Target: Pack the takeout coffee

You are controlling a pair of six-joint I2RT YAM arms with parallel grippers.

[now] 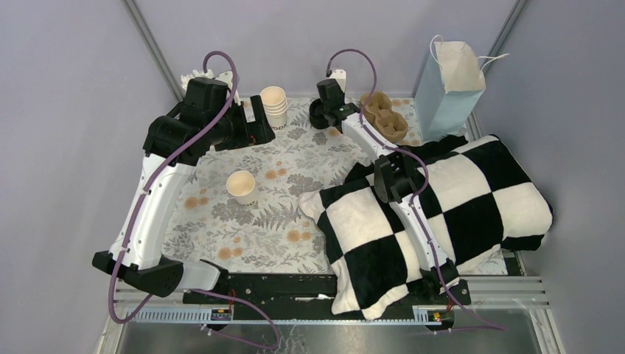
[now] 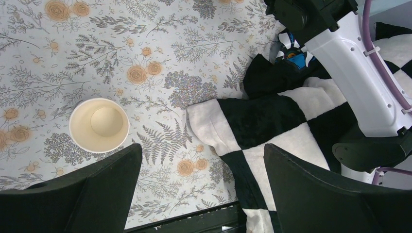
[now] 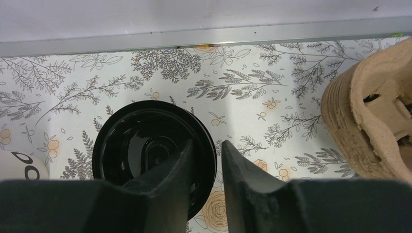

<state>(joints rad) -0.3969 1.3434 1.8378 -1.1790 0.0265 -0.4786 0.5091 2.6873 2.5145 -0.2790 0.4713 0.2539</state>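
Right gripper [image 3: 208,145]: jaws standing narrow, straddling black lid's [image 3: 141,141] right rim; grip untellable.
Takeout coffee cup [image 1: 241,184]: sitting lidless, near-left of lid.
Left gripper [image 2: 201,160]: gaping wide.

Lidless cream cup [image 1: 241,184] stands upright; black lid [image 3: 131,141] lies apart.

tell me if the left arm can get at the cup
Probably yes. The left gripper hangs open above the cloth, the cup stands alone just off to one side, and nothing lies between them; the pillow is on the other side.
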